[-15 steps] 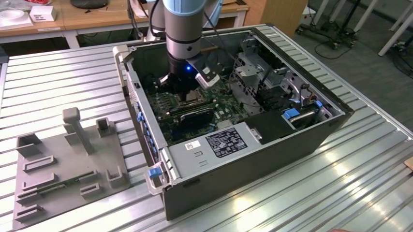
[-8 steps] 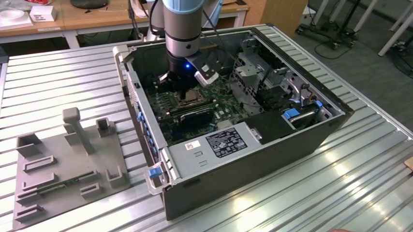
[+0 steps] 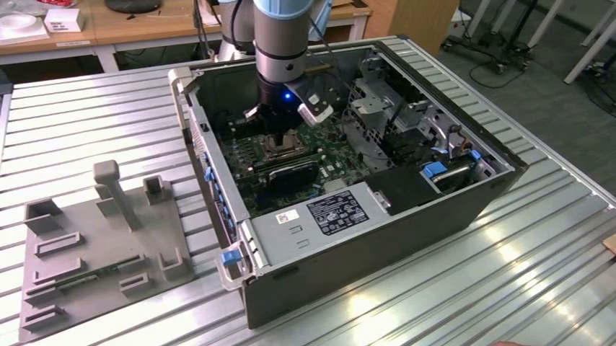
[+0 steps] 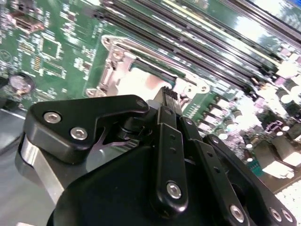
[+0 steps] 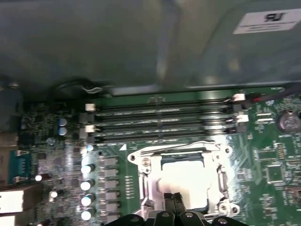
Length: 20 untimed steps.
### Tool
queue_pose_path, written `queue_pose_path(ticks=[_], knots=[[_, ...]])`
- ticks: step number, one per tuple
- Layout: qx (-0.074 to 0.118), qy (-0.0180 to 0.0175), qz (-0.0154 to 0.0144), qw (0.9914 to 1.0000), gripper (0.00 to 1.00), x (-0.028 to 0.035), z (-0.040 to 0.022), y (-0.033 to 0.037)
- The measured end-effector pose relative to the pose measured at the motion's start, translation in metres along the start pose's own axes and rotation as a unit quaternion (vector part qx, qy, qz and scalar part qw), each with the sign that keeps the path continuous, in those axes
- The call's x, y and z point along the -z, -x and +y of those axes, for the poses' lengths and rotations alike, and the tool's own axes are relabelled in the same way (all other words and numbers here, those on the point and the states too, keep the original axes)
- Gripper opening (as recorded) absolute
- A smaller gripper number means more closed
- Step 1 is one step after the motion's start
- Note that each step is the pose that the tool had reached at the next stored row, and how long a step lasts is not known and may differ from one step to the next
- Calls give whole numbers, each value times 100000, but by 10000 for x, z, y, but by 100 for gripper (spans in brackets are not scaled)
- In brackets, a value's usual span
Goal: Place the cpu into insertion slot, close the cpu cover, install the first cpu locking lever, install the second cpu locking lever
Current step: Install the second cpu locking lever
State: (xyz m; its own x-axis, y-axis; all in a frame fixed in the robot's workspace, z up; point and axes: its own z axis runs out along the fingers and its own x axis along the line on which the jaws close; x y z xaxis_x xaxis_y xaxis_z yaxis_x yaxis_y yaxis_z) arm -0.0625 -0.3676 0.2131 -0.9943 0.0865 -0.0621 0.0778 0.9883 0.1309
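Ribbed metal bench (image 3: 86, 122); closed gripper (image 5: 174, 198) poised over seated cpu (image 5: 186, 176). Cpu cover (image 5: 146, 181), thin, stiff, probably best pushed at its free edge.

A ribbed metal tabletop (image 3: 86, 122) of long grey slats spreads across the exterior view, catching bright patches of overhead light toward the near right corner. Behind it along the top edge stand wooden desks (image 3: 144, 25), one carrying a white box (image 3: 63, 19). A grey floor (image 3: 539, 79) shows at the exterior view's upper right, with wheeled stand bases (image 3: 481, 54) and white legs (image 3: 595, 43).
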Motion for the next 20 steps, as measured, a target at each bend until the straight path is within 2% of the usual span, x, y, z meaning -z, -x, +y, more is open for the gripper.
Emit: queue_pose_path(ticks=[4,10,16,20], knots=[[-1,-2,27,100000,10,-5,8,64],[1,-25,33,100000,10,0,11,65],[-1,-39,21,100000,10,65,23,70],[35,-539,-11,99999,10,62,55,71]])
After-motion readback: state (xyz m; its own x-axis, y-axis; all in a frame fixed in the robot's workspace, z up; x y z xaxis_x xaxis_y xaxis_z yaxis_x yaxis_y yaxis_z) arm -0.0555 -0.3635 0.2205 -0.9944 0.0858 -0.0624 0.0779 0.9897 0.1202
